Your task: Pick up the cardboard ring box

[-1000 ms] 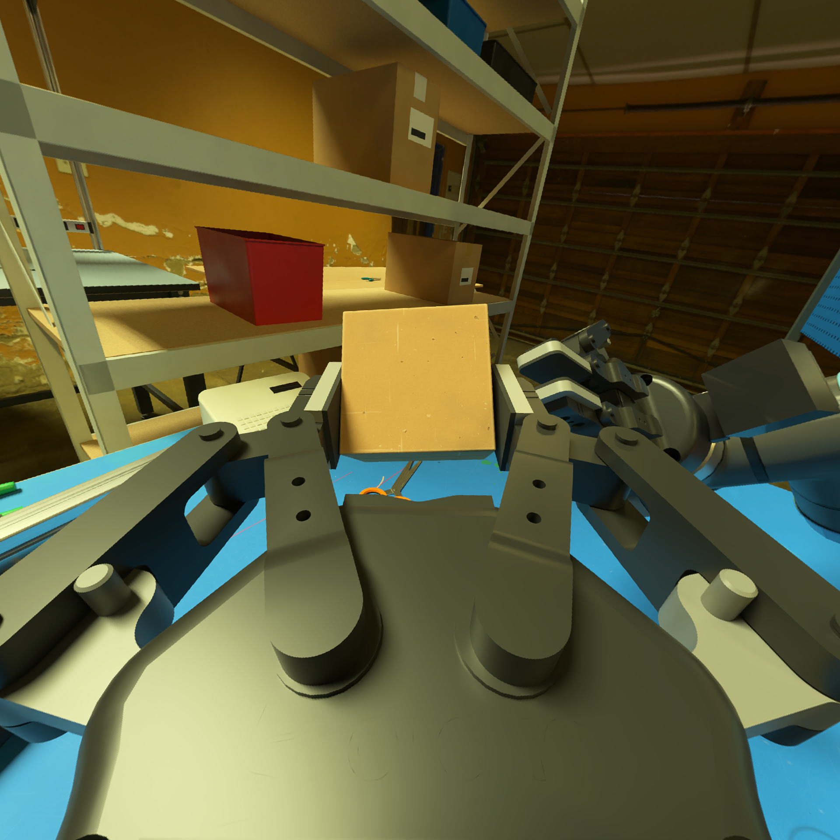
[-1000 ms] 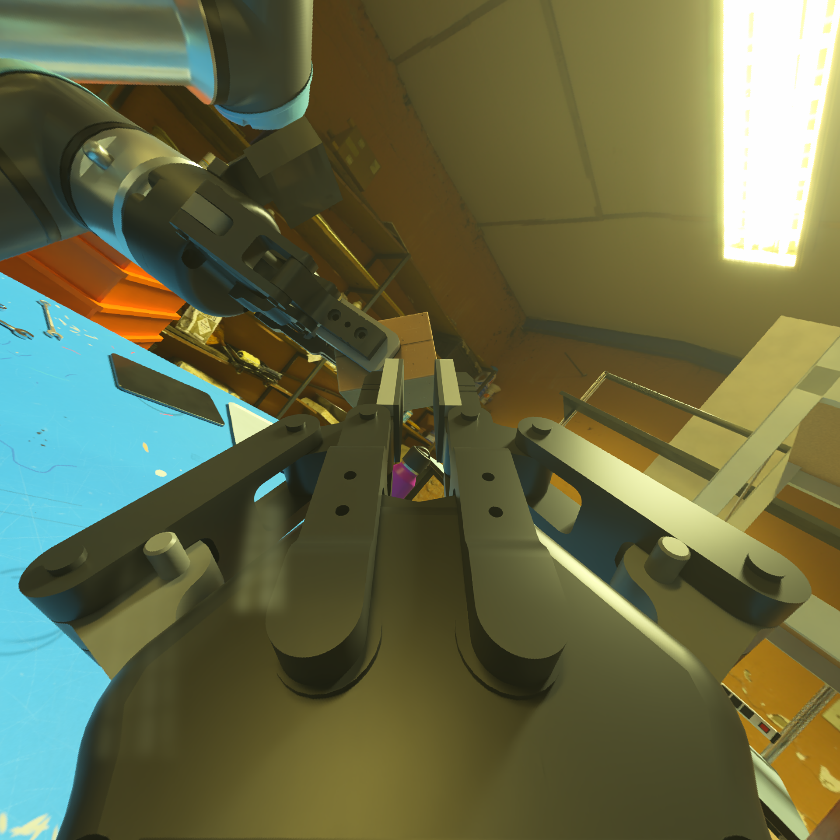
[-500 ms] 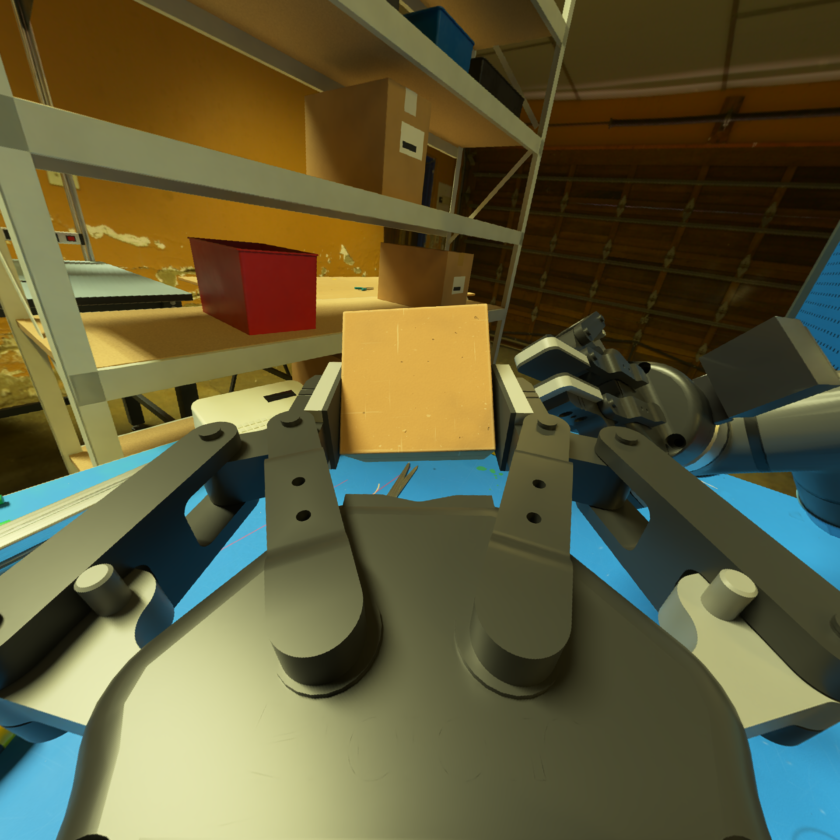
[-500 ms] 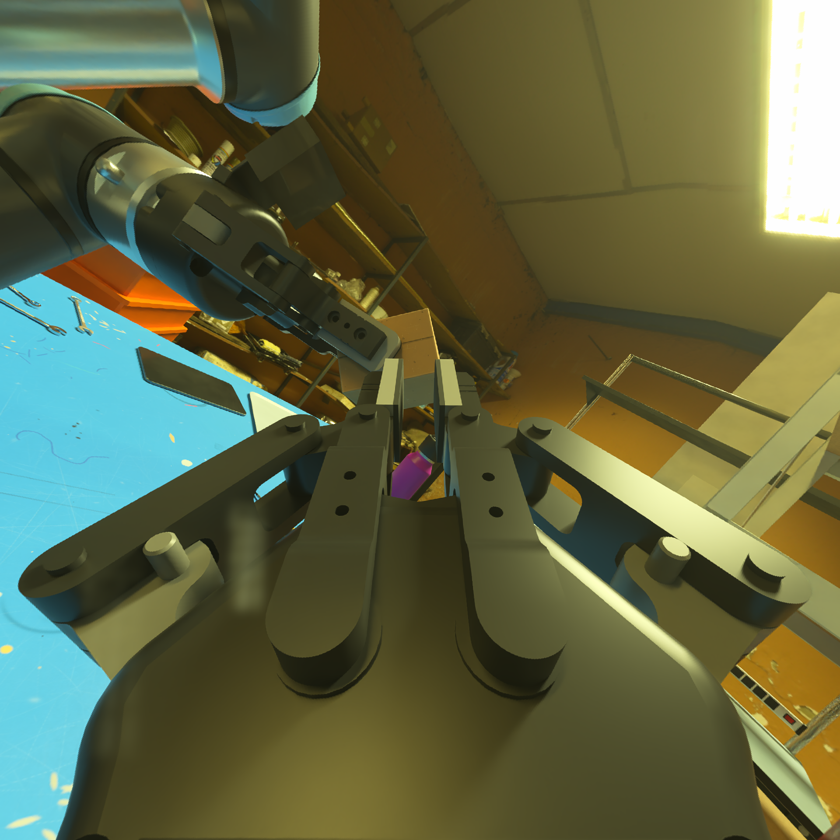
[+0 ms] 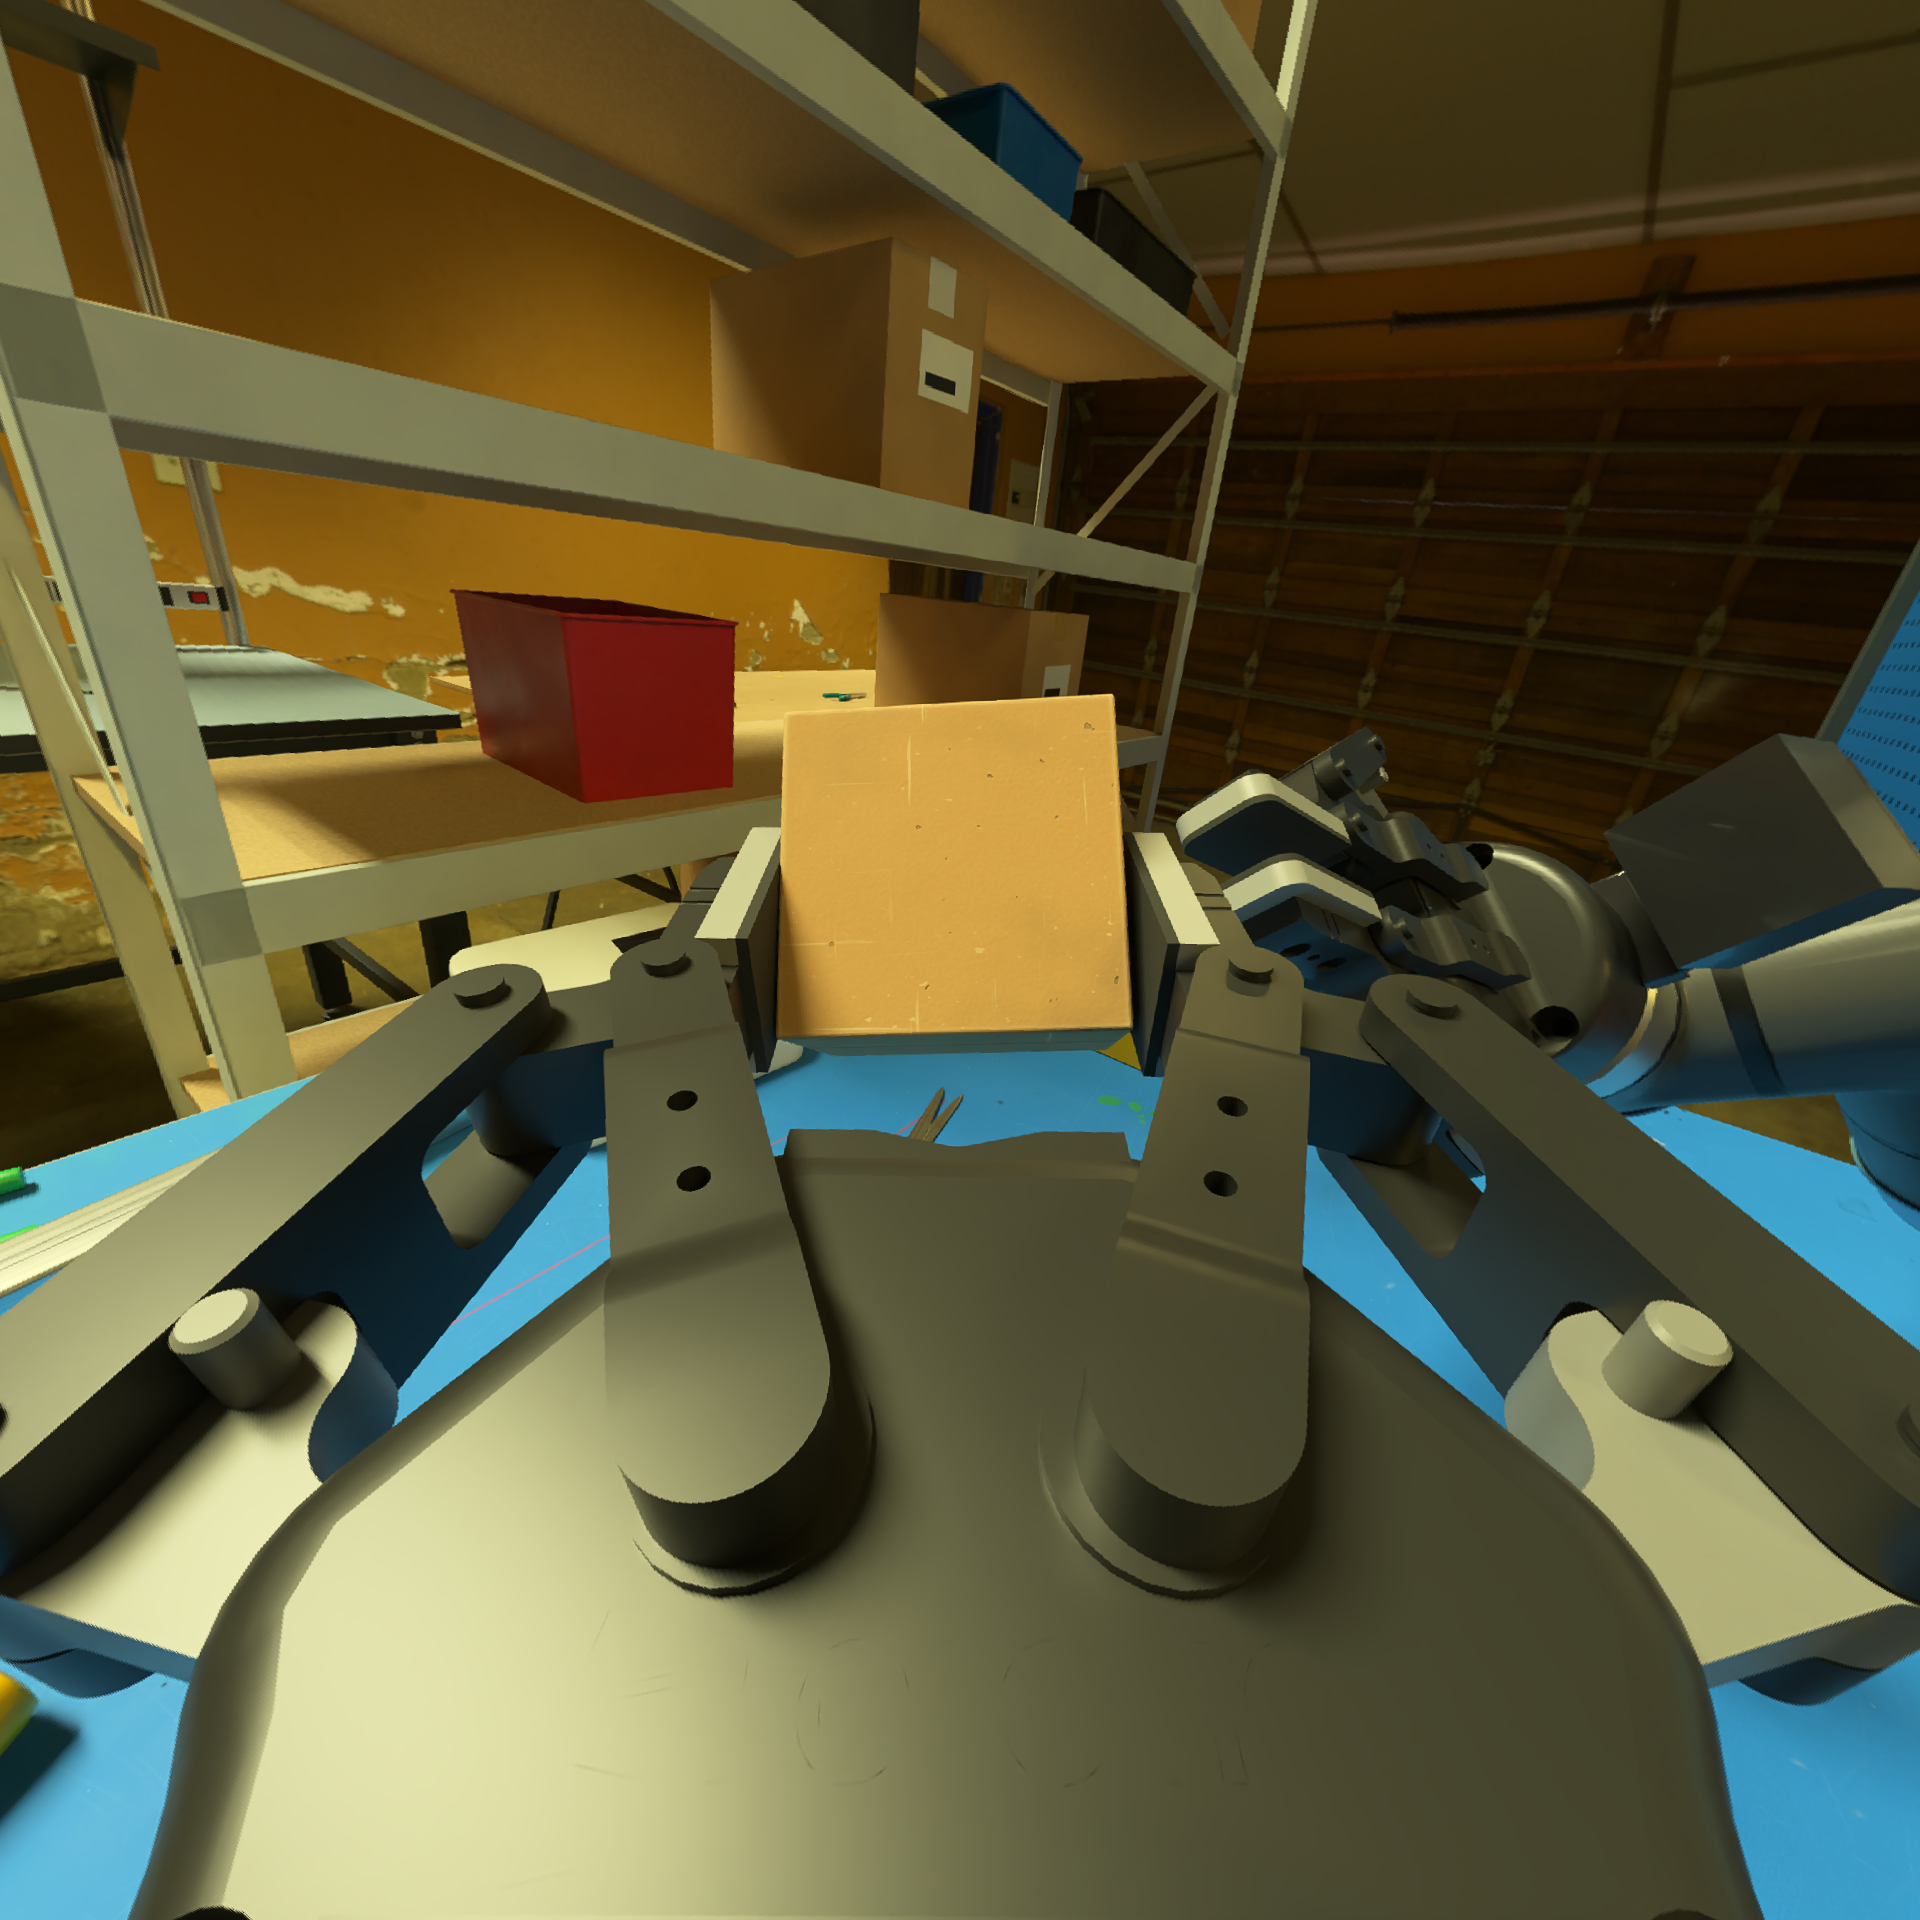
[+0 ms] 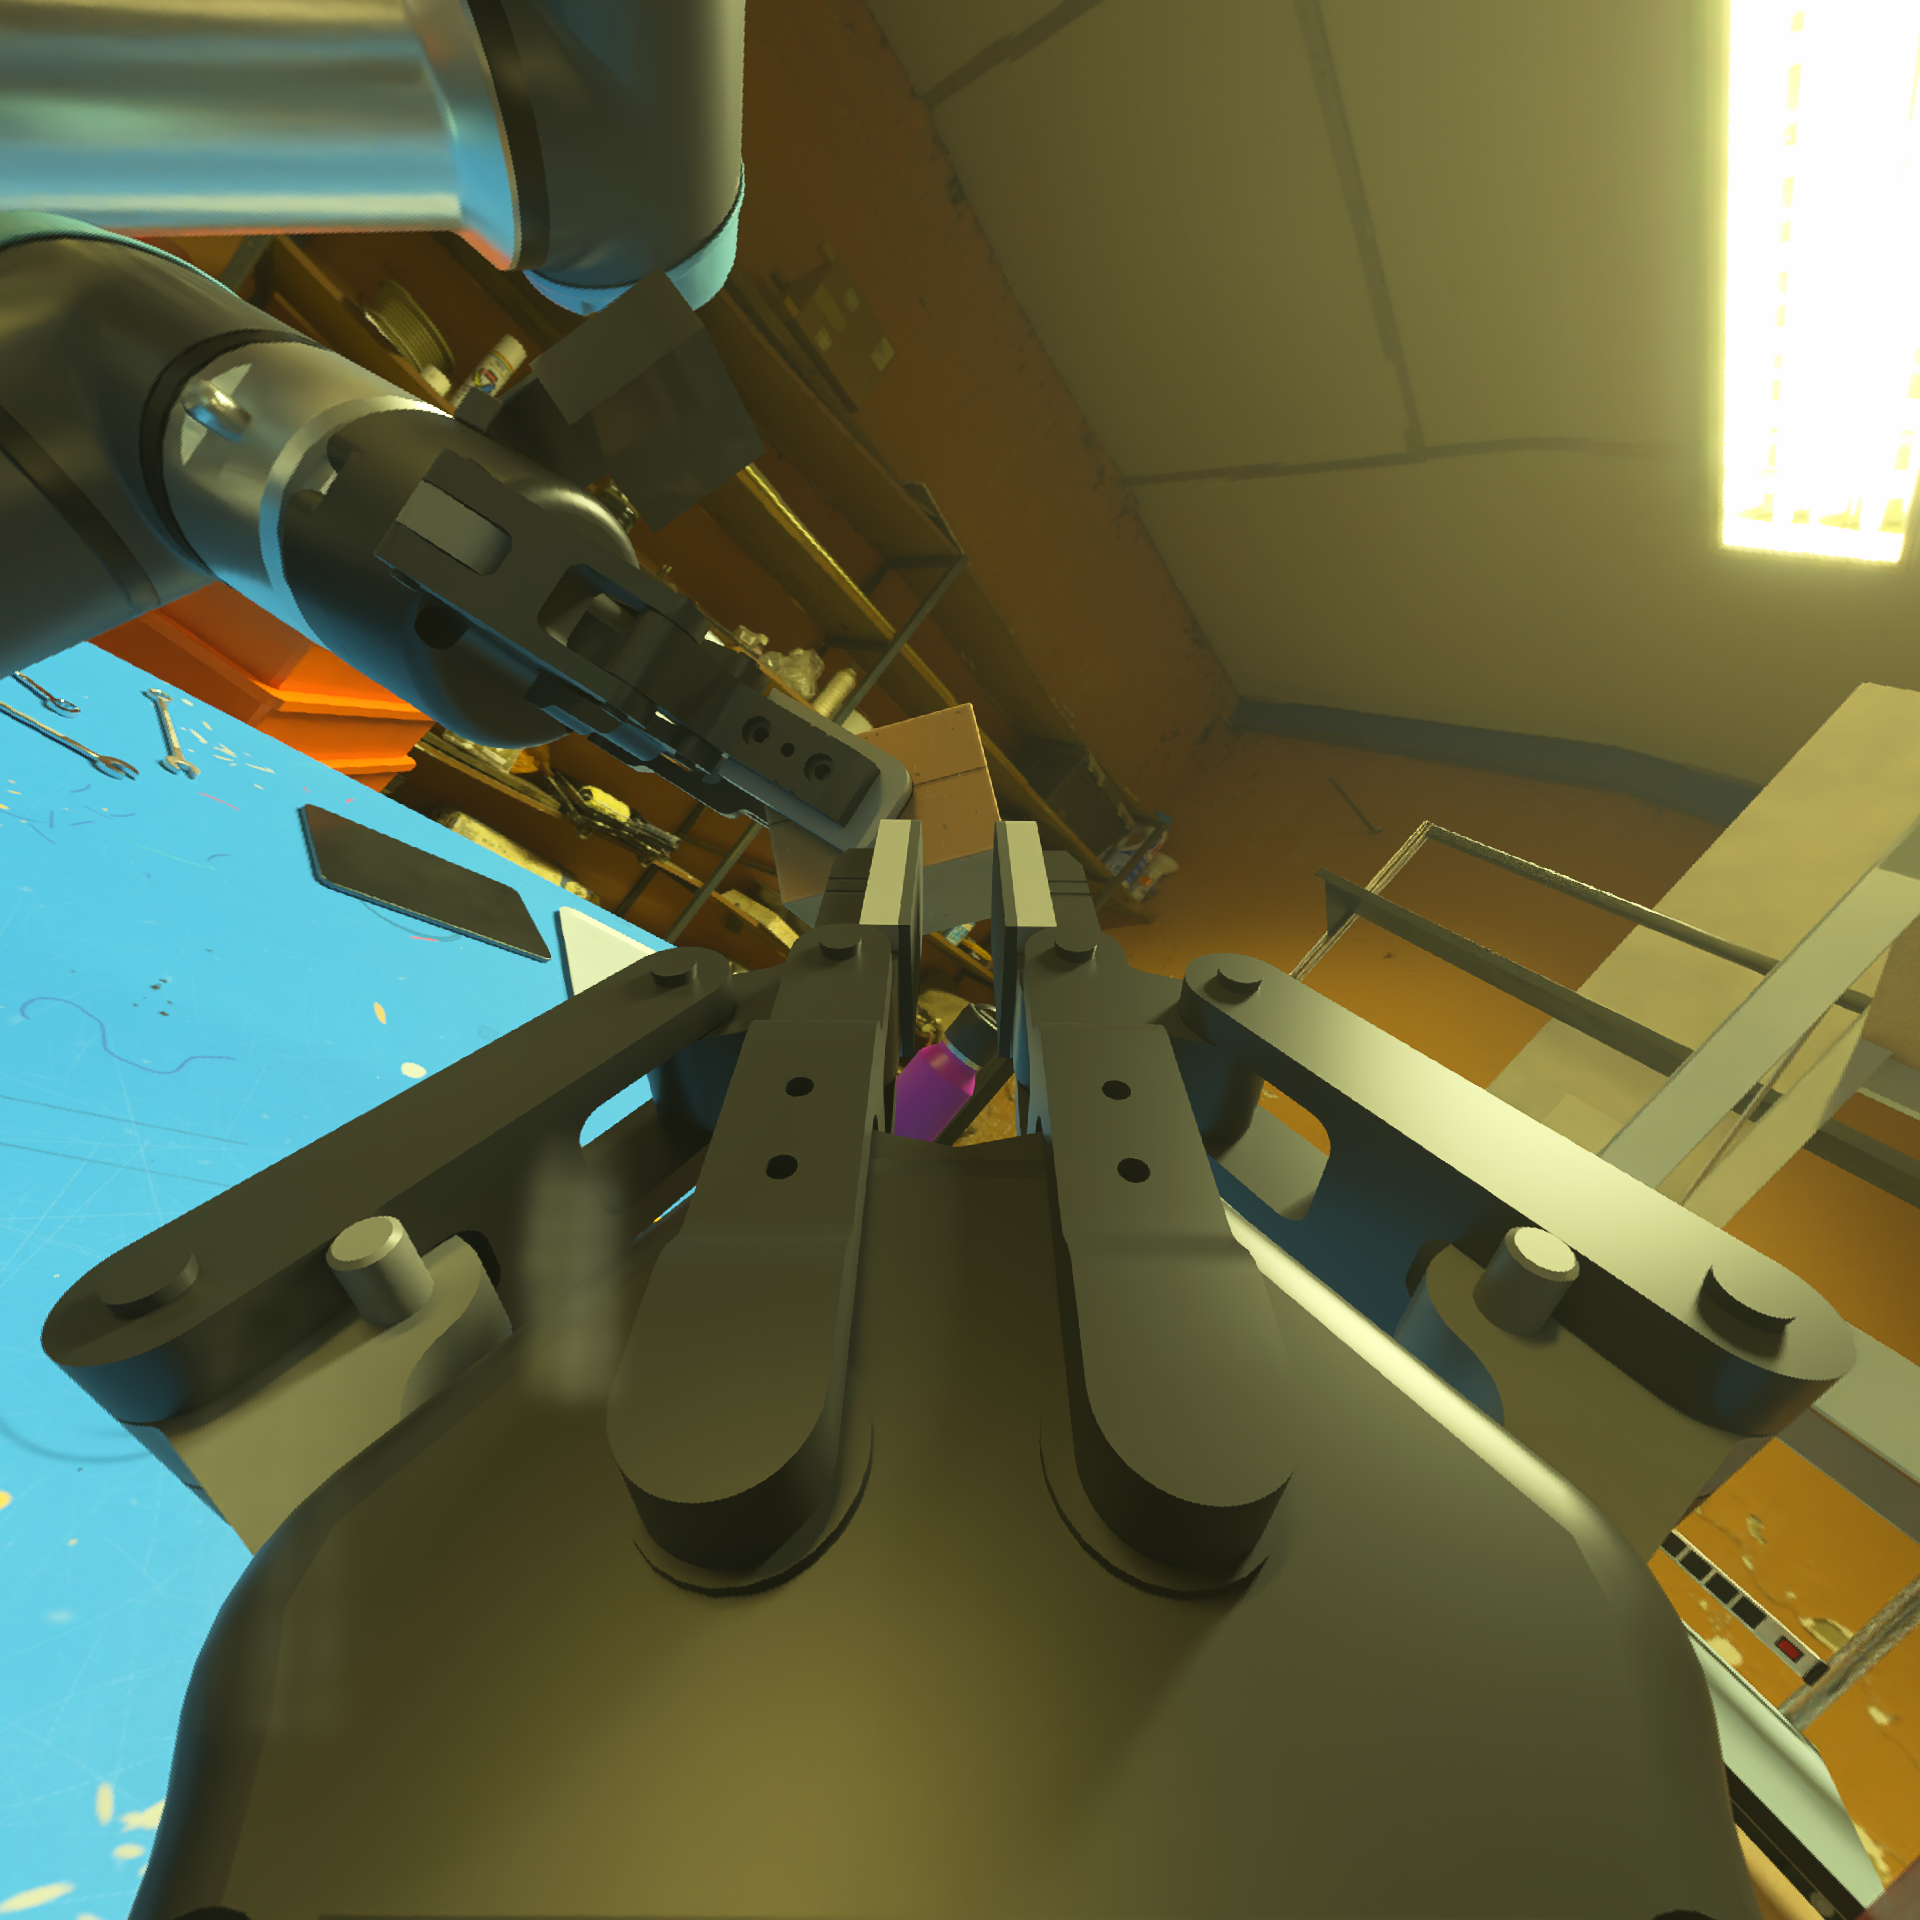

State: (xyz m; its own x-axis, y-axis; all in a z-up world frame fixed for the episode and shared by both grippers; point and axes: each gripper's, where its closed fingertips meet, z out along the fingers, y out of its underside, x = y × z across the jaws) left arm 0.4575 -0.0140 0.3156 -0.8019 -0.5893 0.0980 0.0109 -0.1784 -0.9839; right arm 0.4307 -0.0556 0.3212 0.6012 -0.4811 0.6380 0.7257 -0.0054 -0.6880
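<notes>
The cardboard ring box (image 5: 951,862) is a plain tan square box. My left gripper (image 5: 951,894) is shut on it, one pad on each side, and holds it in the air above the blue table (image 5: 1039,1081). In the right wrist view the box (image 6: 951,769) shows just beyond my right gripper's tips, with a left finger (image 6: 810,769) against it. My right gripper (image 6: 958,873) is nearly closed with a narrow gap and holds nothing. It also shows in the left wrist view (image 5: 1247,842), just right of the box.
A metal shelf rack (image 5: 623,468) behind the table carries a red bin (image 5: 613,696) and cardboard boxes (image 5: 852,364). On the table (image 6: 156,1039) lie a black slab (image 6: 416,883) and wrenches (image 6: 166,732). A purple bottle (image 6: 935,1086) shows between my right fingers.
The left gripper still holds the box the same way. Both wrist views have shifted a little against the background; the right gripper now sits slightly higher beside the box.
</notes>
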